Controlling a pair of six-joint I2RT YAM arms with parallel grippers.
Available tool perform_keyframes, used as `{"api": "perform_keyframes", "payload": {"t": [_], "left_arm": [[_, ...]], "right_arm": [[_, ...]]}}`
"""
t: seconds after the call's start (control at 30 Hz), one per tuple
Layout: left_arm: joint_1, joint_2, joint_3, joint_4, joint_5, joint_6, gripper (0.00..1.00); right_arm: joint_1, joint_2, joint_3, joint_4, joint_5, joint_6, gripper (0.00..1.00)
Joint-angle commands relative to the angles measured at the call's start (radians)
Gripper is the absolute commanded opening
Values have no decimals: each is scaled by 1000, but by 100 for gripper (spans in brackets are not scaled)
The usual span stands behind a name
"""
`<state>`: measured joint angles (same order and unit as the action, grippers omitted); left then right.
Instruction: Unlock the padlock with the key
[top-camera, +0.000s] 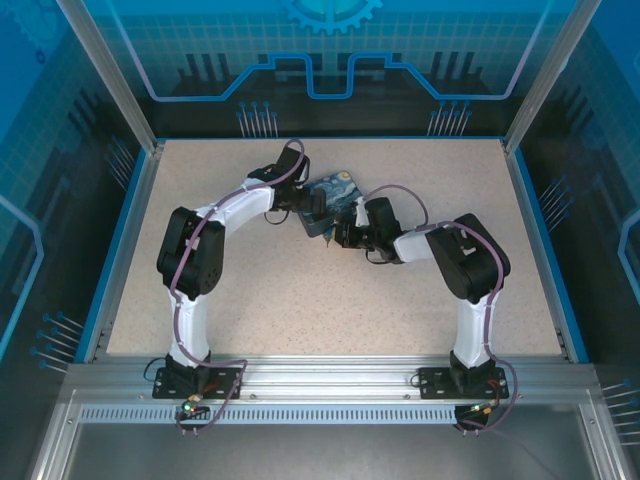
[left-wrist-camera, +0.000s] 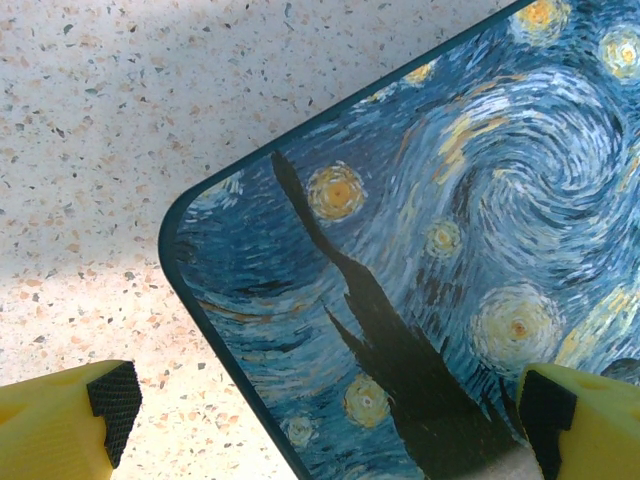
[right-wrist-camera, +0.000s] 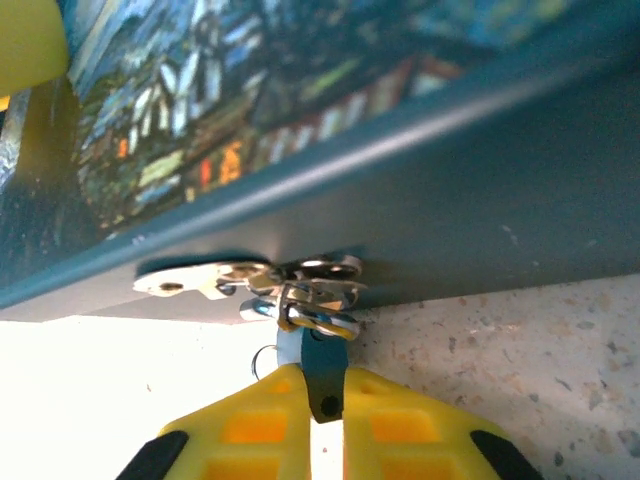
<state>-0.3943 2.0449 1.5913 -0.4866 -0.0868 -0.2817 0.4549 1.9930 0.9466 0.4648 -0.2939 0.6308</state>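
The padlock (right-wrist-camera: 318, 300) hangs from the silvery hasp (right-wrist-camera: 200, 278) on the side wall of the painted tin (right-wrist-camera: 480, 150), just above the counter (right-wrist-camera: 520, 350). Its small blue body is pinched between the clenched yellow fingers (right-wrist-camera: 250, 430) of the right tool (right-wrist-camera: 322, 395). The left tool (left-wrist-camera: 330, 410) stands released, jaws wide astride the tin's corner

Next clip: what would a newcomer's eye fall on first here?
The swirly blue-and-yellow tin at the table's far middle, where both arms meet. The left pincer stands open over its corner; the right pincer is pinched on what looks like the padlock, just under the silvery latch on the tin's side.
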Motion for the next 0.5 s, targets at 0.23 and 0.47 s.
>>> {"api": "perform_keyframes", "payload": {"t": [0.23,0.47], "left_arm": [[-11,-6,-23,-4,-19,-1,99],[-11,-6,-27,-6,-19,-5,99]], "right_arm": [[-33,5,-41,77,-57,81,4],[-62,23,-89,228,-108,249,1]]}}
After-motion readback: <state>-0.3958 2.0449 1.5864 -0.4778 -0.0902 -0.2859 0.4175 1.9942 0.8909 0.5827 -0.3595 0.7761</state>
